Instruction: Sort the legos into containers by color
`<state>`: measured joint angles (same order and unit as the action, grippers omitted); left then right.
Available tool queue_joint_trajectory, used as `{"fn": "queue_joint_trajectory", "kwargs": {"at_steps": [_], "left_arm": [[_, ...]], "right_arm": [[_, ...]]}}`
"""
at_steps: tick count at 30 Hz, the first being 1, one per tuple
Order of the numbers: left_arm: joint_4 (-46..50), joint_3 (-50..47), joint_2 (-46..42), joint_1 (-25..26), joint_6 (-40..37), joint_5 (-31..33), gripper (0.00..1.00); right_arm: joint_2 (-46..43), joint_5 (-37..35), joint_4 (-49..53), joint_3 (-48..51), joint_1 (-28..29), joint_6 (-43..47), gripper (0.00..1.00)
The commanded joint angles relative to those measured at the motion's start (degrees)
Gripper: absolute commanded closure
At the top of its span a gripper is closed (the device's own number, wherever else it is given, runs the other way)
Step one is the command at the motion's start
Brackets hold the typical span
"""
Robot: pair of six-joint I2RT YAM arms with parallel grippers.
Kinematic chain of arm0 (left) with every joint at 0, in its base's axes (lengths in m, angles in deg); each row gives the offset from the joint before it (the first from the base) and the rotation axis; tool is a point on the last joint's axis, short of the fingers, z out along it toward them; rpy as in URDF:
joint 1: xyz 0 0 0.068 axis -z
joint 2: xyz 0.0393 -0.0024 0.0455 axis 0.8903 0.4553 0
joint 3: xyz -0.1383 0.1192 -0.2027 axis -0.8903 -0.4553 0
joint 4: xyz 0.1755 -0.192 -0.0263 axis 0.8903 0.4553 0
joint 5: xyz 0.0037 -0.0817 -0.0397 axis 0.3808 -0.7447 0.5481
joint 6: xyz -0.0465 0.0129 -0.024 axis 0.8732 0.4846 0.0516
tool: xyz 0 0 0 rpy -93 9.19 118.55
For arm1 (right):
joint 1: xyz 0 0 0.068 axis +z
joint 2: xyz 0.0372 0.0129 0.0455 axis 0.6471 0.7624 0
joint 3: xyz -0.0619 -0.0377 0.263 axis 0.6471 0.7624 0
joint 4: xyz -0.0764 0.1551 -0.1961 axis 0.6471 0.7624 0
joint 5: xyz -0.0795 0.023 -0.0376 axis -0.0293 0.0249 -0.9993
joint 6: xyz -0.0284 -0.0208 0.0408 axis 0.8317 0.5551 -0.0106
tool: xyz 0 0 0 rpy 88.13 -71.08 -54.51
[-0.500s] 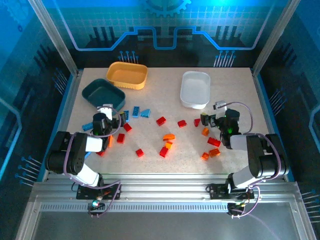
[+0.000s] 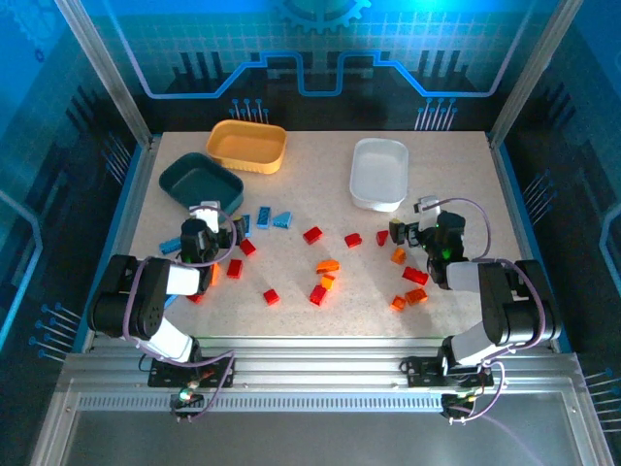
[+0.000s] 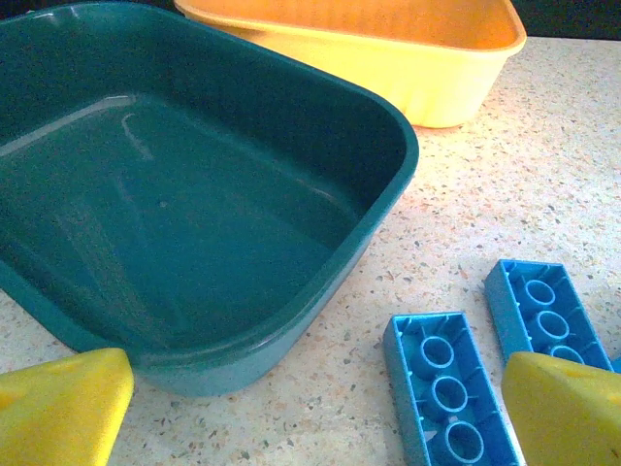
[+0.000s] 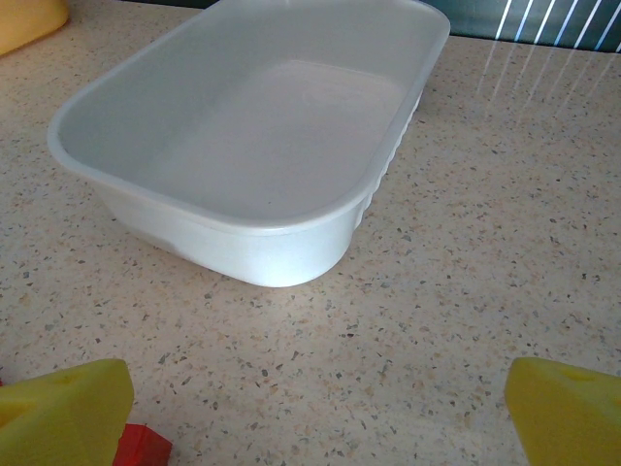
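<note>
Your left pincer (image 3: 315,413) is hanging open, empty; blue legos (image 3: 437,388) are lying hollow-side up at its 2 o'clock, the teal tray (image 3: 388,155) at 11. Probably light, stiff, slick: pinch the long sides. Your right pincer (image 4: 315,413) is gaping too, a red brick (image 4: 141,449) cut off at 8, white tray (image 4: 291,228) at 12.

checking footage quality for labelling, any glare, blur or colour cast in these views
Top external: blue cast around the edges, yet the table is brightly lit and the bricks keep clear colours. Left wrist: teal tray sharp, faint glossy streaks inside; left fingers close and soft. Right wrist: white tray evenly lit, no harsh glare; right fingers blurred.
</note>
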<state>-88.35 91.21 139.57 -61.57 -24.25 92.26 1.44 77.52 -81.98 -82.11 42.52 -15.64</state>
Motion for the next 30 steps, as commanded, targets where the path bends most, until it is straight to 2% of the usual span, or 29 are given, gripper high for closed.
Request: {"fn": "queue_joint_trajectory", "kwargs": {"at_steps": [1,15,16,17,18,20,22,25,26,28,30], "left_arm": [[-1.51,0.44,-0.80,0.33,-1.15,0.79,0.01],[-0.39,1.01,-0.82,-0.37,-0.37,-0.02,0.01],[-0.75,0.94,-0.81,-0.38,-0.43,0.34,0.01],[0.47,1.28,-1.57,-0.29,-0.14,2.39,0.01],[4.60,2.29,-4.06,-0.01,0.07,4.18,0.01],[19.51,7.73,-10.85,0.19,0.65,5.91,0.01],[30.63,13.22,-16.32,0.50,1.93,7.62,0.01],[45.78,22.57,-23.33,0.79,8.05,8.42,0.01],[50.59,25.93,-25.23,0.90,12.08,9.40,0.01],[59.11,31.73,-27.31,0.95,22.73,10.65,0.01],[65.91,34.84,-28.83,0.94,33.50,10.64,0.01]], "right_arm": [[-0.45,-0.06,-0.57,-0.25,0.01,0.68,0.00],[-0.45,0.03,-0.64,-0.25,-0.04,0.66,0.00],[-0.54,-1.07,-0.65,-0.32,0.23,0.40,0.00],[-1.38,-6.26,2.39,-1.53,1.57,-0.14,0.00],[-3.22,-9.86,6.72,-3.25,2.95,0.37,0.00],[-6.55,-9.49,14.87,-6.65,4.18,1.89,0.00],[-10.47,-12.94,18.27,-8.30,7.17,3.55,0.00],[-19.31,-22.18,24.60,-11.17,13.93,4.49,0.00],[-21.65,-24.01,29.58,-13.26,14.40,1.00,0.00],[-23.68,-21.44,39.43,-17.46,11.72,-8.67,0.00],[-23.28,-12.19,43.44,-18.82,5.79,-20.12,0.00]]}}
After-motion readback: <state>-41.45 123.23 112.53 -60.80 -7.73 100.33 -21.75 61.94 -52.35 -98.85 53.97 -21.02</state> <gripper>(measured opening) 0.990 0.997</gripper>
